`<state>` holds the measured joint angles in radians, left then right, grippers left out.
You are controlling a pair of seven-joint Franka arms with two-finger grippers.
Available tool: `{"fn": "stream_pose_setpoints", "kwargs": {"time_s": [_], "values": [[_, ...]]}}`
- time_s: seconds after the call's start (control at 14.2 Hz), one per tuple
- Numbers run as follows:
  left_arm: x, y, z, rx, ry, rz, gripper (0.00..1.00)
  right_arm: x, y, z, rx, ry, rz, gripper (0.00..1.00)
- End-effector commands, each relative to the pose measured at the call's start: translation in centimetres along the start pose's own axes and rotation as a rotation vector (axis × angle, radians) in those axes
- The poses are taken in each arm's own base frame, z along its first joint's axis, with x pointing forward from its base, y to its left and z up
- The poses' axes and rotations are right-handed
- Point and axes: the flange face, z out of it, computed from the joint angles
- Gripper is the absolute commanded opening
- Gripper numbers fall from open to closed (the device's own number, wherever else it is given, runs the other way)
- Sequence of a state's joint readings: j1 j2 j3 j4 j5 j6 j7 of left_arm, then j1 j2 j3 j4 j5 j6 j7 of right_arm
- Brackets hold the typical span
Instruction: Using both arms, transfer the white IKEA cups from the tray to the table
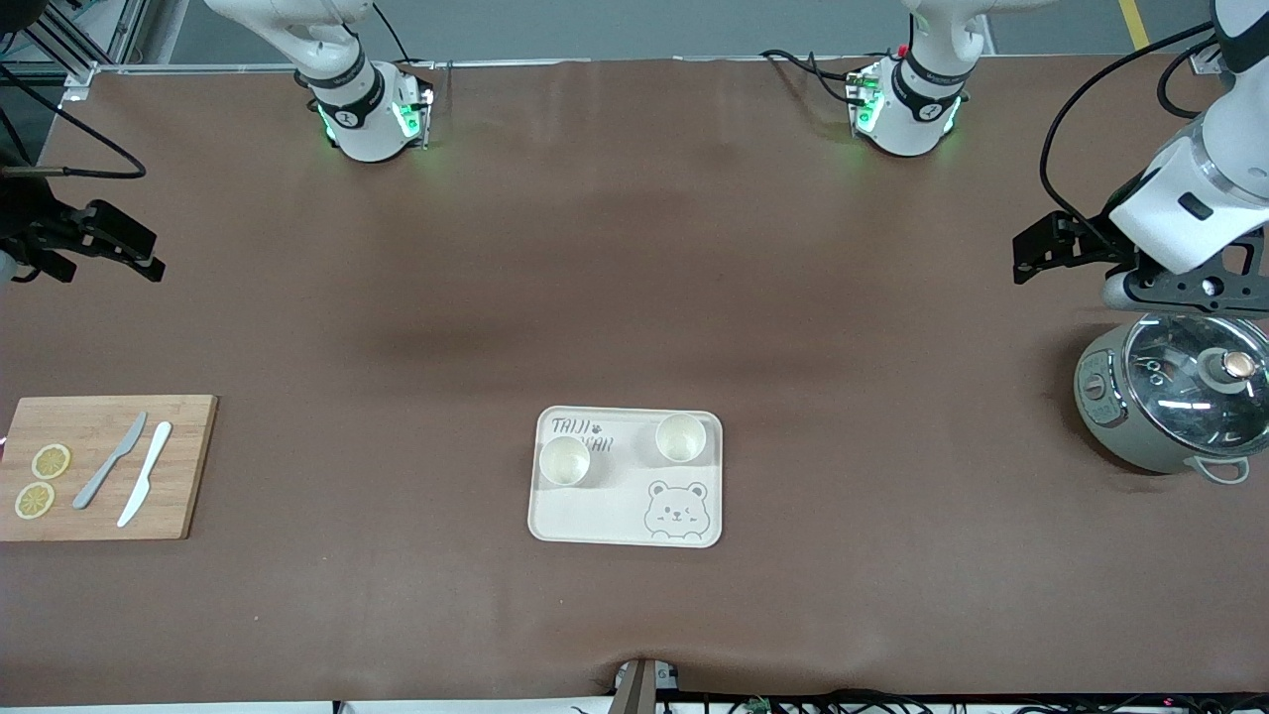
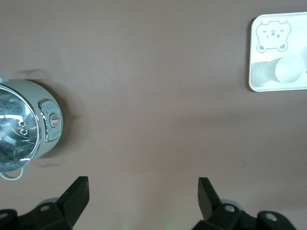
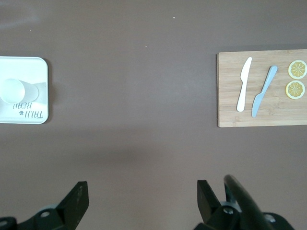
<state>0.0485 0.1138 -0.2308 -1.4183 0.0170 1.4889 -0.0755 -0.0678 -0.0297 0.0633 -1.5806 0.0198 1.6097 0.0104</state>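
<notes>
Two white IKEA cups stand upright on the cream bear tray (image 1: 615, 511) in the middle of the table. One cup (image 1: 565, 461) stands on the tray's lettering, toward the right arm's end. The other cup (image 1: 680, 437) is toward the left arm's end. My left gripper (image 1: 1019, 260) hangs open and empty over the table's left-arm end, beside the pot. Its wrist view shows the open gripper (image 2: 143, 189), the tray (image 2: 261, 84) and one cup (image 2: 289, 69). My right gripper (image 1: 154, 256) hangs open and empty at the other end. Its wrist view shows the gripper (image 3: 142, 191), the tray (image 3: 41, 67) and one cup (image 3: 13, 91).
A grey-green pot with a glass lid (image 1: 1175, 402) sits at the left arm's end, under the left wrist. A bamboo cutting board (image 1: 183, 496) at the right arm's end carries a grey knife (image 1: 109, 461), a white knife (image 1: 145, 473) and two lemon slices (image 1: 50, 461).
</notes>
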Motion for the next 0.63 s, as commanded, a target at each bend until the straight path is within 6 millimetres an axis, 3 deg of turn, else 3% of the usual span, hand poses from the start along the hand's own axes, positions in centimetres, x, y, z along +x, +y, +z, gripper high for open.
{"fn": "stream_pose_setpoints", "kwargs": {"time_s": [0.0,0.35,0.56], "values": [[-0.1,0.1,0.2,-0.013,-0.008,0.013,1.0,-0.1,-0.2,-0.7,0.017,0.006,-0.012,1.0],[0.8,0.7,3.0,-0.018,0.0,-0.001,1.0,-0.1,0.1,-0.6,0.008,0.003,-0.012,1.0],[1.7,3.0,4.8,-0.025,0.041,-0.026,1.0,0.1,0.4,-0.4,0.003,0.001,-0.012,1.0]]}}
